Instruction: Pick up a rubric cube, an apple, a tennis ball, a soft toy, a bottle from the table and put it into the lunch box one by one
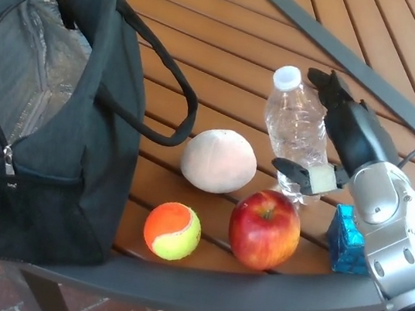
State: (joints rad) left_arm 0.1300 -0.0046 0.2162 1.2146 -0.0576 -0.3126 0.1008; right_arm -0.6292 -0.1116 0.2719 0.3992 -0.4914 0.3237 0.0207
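My right hand (333, 139): spread open and holding nothing, thumb low and in front, the two fingers (329, 86) up behind, right beside the bottle (296, 130).
My left hand: out of sight.
Bottle: clear, white-capped, leaning a little toward the left, base on the slatted table (236, 19) between the soft toy (219, 160) and the blue cube (348, 239).
Step in hand: I judge this to be the bottle grasp, not yet made.
How to do it well: wrap the body at mid-height, below the shoulder, and squeeze gently (thin plastic will probably buckle and slip if I clamp hard).
Clearance: the apple (264, 228) sits just in front of the base, so lift straight up before swinging across.
Other things: the tennis ball (172, 231) lies near the front edge.
Lunch box (53, 140): on the left, unzipped, its silver lining showing; nothing visible inside.
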